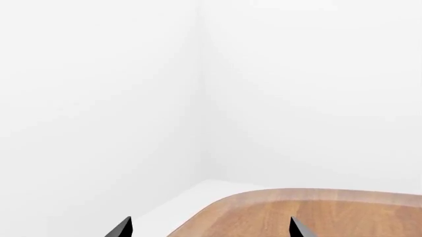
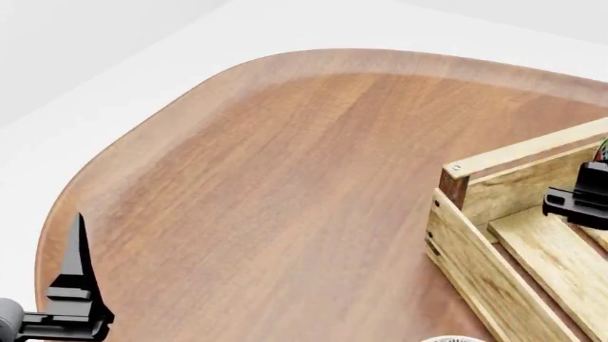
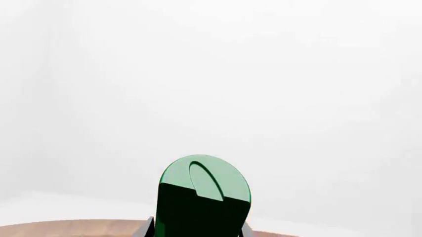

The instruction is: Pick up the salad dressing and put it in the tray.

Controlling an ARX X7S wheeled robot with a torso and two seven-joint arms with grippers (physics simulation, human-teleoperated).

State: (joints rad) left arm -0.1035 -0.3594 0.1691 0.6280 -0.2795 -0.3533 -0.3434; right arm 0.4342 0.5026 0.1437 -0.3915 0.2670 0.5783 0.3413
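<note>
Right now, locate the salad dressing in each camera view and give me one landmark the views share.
Head view: only a sliver of the salad dressing at the right edge, over the tray.
Right wrist view: bottom centre, green cap up.
Left wrist view: not in it.
Shared landmark: the wooden table.

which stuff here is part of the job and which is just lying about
Part of the job:
- salad dressing, green cap, held in the right hand
- tray, the wooden slat crate

Just there:
- patterned bowl, only its rim shows
- left hand, open and idle
</note>
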